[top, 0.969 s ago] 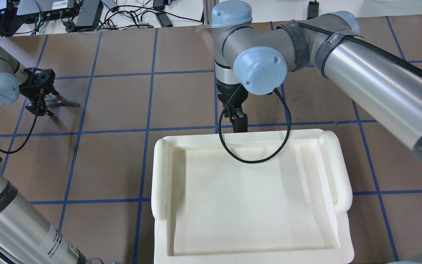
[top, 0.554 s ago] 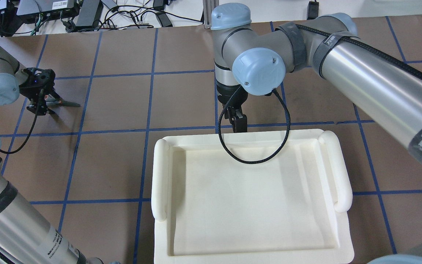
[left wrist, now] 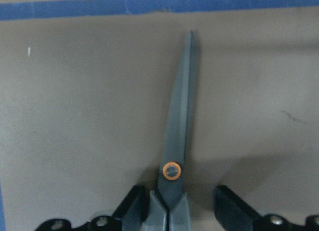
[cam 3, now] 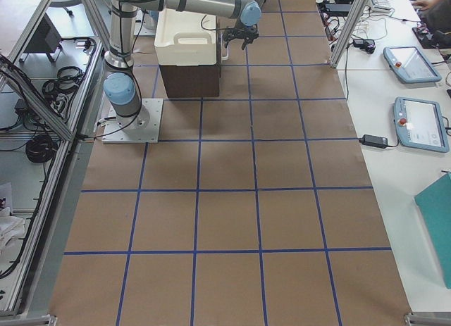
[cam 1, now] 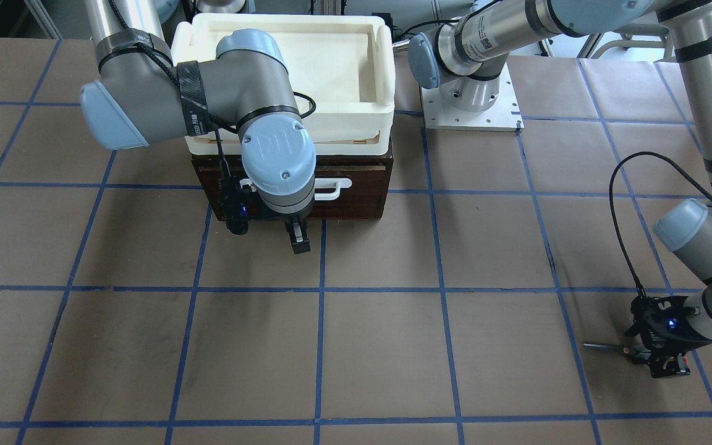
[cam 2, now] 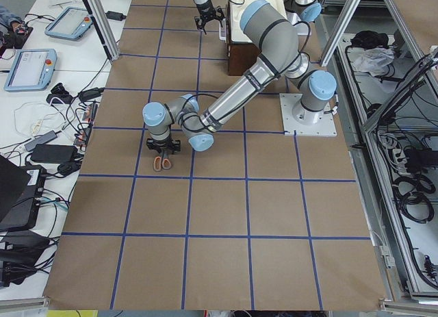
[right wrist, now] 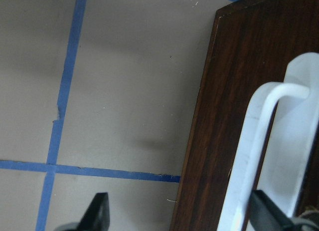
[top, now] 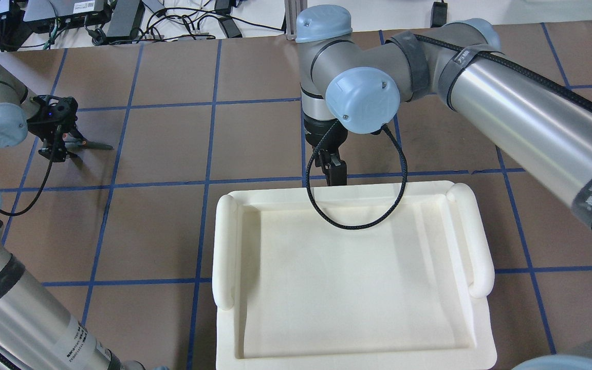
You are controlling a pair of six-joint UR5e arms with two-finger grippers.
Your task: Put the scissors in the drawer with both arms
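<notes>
The scissors (top: 95,146) lie flat on the brown table at the far left, blades pointing right. In the left wrist view the dark blades (left wrist: 180,116) point away, and the orange pivot ring sits between the fingers. My left gripper (top: 57,140) is low over the handles, open, with a finger (left wrist: 134,207) on each side. The dark brown drawer (cam 1: 362,185) is closed under the tray. My right gripper (cam 1: 294,238) hangs in front of it, open. The white bar handle (right wrist: 254,156) lies near its fingertips (right wrist: 99,211).
A white foam tray (top: 226,246) sits on top of the drawer cabinet. A black cable loops from the right wrist over the tray's far edge (top: 357,223). Blue tape lines grid the table. The left arm's base plate (cam 1: 470,108) stands beside the cabinet.
My left gripper has begun to close over the scissors' handles. The right arm has barely moved. The scissors and the drawer have stayed where they were.
</notes>
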